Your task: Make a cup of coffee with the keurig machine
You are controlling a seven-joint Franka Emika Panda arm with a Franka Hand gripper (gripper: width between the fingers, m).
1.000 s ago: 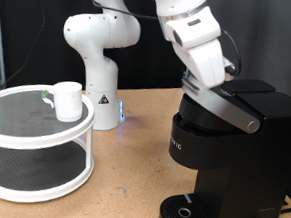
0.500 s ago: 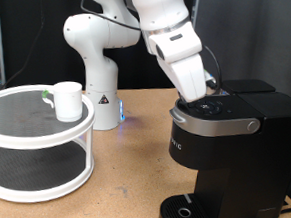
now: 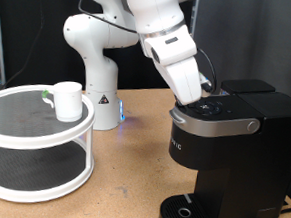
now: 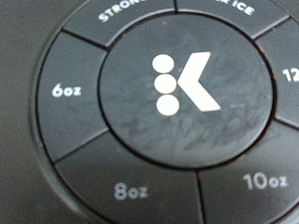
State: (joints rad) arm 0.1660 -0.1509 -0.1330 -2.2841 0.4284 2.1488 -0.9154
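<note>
The keurig machine (image 3: pixel 230 160) stands at the exterior view's right, tall and black, with its silver-grey lid handle (image 3: pixel 225 124) down. My gripper (image 3: pixel 204 95) is at the machine's top, right over the button panel; its fingers are hidden by the hand. The wrist view is filled by the round button panel (image 4: pixel 173 84), very close, with a white K logo in the middle and 6oz, 8oz and 10oz segments around it. The cup (image 3: pixel 68 101), small and white with a greenish handle, stands on the top tier of a white round shelf (image 3: pixel 13 135) at the exterior view's left.
The white robot base (image 3: pixel 97 61) stands behind, between shelf and machine. The machine's round drip tray (image 3: pixel 185 212) has nothing on it. Bare wooden table (image 3: pixel 119 197) lies between shelf and machine.
One second ago the machine's lid stood tilted up under my hand. It is now shut flat, and my hand has come down towards the exterior view's left onto the button panel.
</note>
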